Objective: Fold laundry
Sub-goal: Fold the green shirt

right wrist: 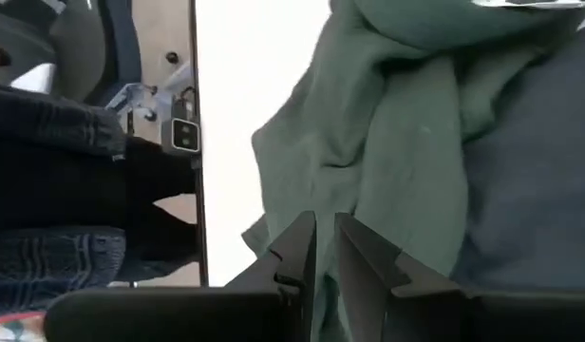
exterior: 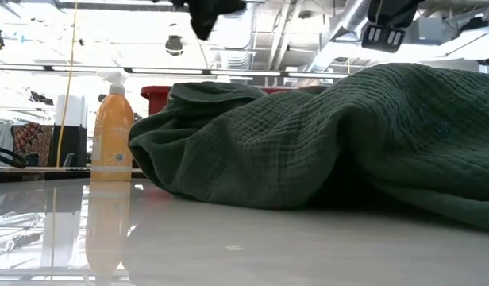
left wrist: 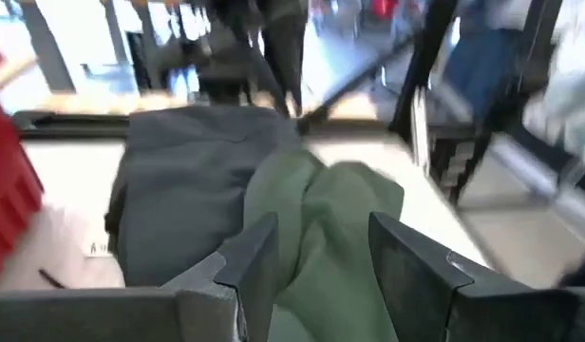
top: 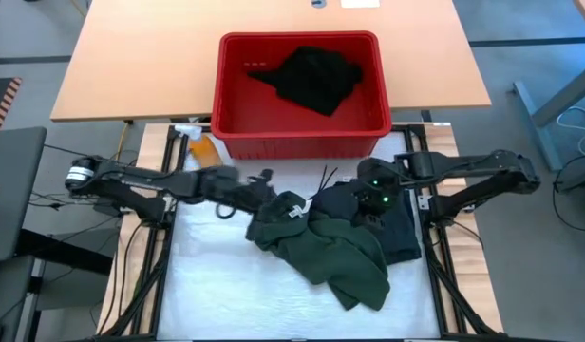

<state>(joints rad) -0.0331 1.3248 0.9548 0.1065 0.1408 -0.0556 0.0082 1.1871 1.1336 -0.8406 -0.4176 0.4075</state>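
A dark green garment (top: 335, 252) lies bunched on the white table, its white neck label (top: 294, 213) facing up. It rests partly on a darker garment (top: 402, 233) at its right. Another black garment (top: 316, 76) lies in the red basket (top: 226, 95). My left gripper (top: 266, 190) hovers open at the far left corner of the green pile, and the green cloth (left wrist: 321, 199) shows beyond its fingers. My right gripper (top: 373, 199) hangs over the pile's far right part, its fingers (right wrist: 307, 237) only a narrow gap apart with nothing between them. In the low view both grippers (exterior: 205, 16) (exterior: 385, 32) stand above the cloth (exterior: 324, 135).
The red basket stands at the table's far edge, just behind the pile. An orange spray bottle (exterior: 111, 127) stands at the far left by the basket. Bare white table (top: 226, 285) lies to the left of and in front of the pile. A wooden table (top: 273, 19) lies beyond.
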